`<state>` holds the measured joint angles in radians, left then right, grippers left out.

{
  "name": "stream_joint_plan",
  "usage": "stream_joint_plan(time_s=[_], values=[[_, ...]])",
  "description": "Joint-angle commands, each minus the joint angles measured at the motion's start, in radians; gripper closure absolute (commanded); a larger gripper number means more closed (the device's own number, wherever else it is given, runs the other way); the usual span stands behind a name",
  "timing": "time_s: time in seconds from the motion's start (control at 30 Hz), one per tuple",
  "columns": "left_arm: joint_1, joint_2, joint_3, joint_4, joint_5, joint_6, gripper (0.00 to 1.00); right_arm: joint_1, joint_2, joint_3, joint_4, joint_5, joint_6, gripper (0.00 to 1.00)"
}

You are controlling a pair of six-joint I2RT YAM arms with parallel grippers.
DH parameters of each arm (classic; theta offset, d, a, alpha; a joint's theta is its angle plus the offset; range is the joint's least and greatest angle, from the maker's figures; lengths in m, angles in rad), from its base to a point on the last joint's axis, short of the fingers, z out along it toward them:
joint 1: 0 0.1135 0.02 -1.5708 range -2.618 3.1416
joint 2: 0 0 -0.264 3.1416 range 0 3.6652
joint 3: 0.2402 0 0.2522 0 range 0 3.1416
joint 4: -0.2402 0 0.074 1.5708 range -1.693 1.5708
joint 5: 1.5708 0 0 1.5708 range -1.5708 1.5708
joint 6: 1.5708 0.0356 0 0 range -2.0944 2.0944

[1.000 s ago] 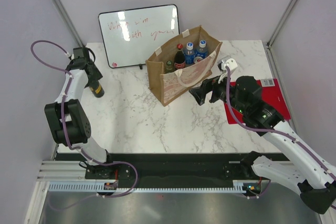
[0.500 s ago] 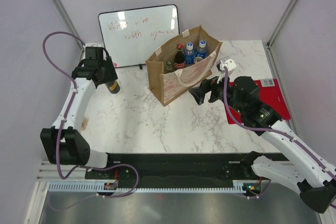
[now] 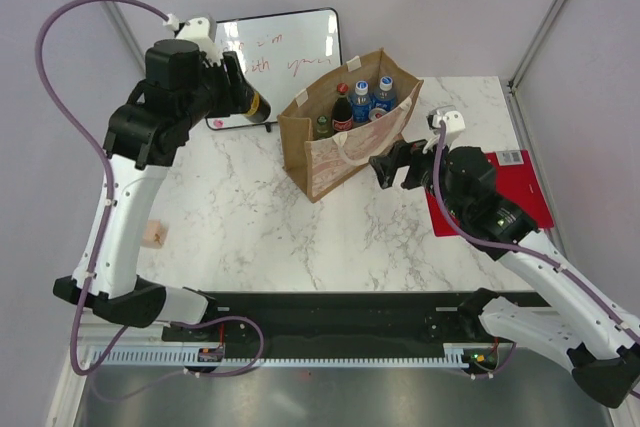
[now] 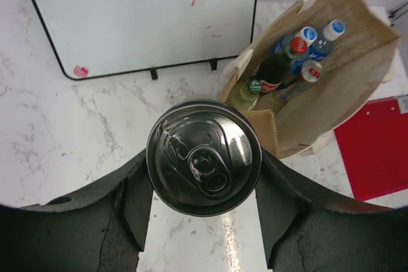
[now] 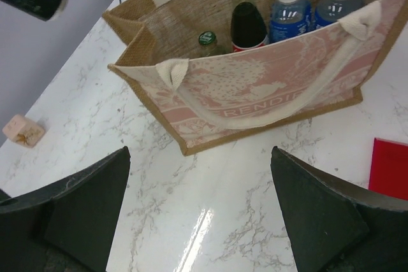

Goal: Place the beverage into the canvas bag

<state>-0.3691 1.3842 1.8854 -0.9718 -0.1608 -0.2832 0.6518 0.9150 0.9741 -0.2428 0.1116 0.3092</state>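
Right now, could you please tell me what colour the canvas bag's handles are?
Off-white; the handles of the canvas bag show best in the right wrist view.

On the white marble table (image 3: 260, 237) we see a whiteboard (image 3: 295, 52) with red writing propped upright at the 11 o'clock edge, and a red sheet (image 3: 533, 197) lying flat at 3 o'clock. A small tan block (image 3: 152, 235) sits alone near the 8 o'clock edge, well apart from both. Several capped bottles (image 3: 362, 97) stand bunched near 12 o'clock.
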Motion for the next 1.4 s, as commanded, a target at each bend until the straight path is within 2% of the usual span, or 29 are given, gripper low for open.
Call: stream_joint_plan(time_s=[0.0,0.13,0.17,0.23,0.33,0.57,0.73,0.9,1.03,1.13,1.27,1.37], values=[[-0.031,0.024,0.191,0.035,0.056,-0.025,0.98,0.003,0.001,0.018,0.002,0.152,0.152,0.02],[-0.059,0.113,0.323,0.067,0.156,-0.030,0.98,0.002,0.038,0.026,-0.010,0.201,0.250,0.02],[-0.077,0.133,0.364,0.077,0.171,-0.028,0.98,0.002,0.053,0.038,-0.013,0.245,0.299,0.02],[-0.109,0.180,0.394,0.102,0.204,-0.019,0.98,0.003,0.076,0.069,-0.076,0.388,0.502,0.02],[-0.142,0.225,0.400,0.153,0.210,-0.027,0.98,0.002,0.145,0.152,-0.136,0.456,0.614,0.02],[-0.205,0.331,0.385,0.265,0.241,-0.017,0.98,0.000,0.283,0.252,-0.119,0.476,0.669,0.06],[-0.225,0.384,0.370,0.318,0.207,-0.007,0.98,-0.003,0.358,0.195,-0.060,0.559,0.752,0.11],[-0.228,0.407,0.307,0.381,0.199,0.001,0.98,-0.024,0.456,0.245,-0.003,0.452,0.688,0.13],[-0.231,0.409,0.262,0.415,0.164,0.007,0.98,-0.027,0.482,0.241,0.040,0.438,0.683,0.13],[-0.237,0.420,0.239,0.432,0.164,0.022,0.98,-0.032,0.501,0.224,0.048,0.430,0.694,0.16],[-0.243,0.429,0.201,0.461,0.164,0.015,0.98,-0.034,0.501,0.192,0.079,0.392,0.682,0.26],[-0.249,0.434,0.181,0.470,0.168,0.007,0.98,-0.034,0.489,0.183,0.094,0.388,0.673,0.27]])
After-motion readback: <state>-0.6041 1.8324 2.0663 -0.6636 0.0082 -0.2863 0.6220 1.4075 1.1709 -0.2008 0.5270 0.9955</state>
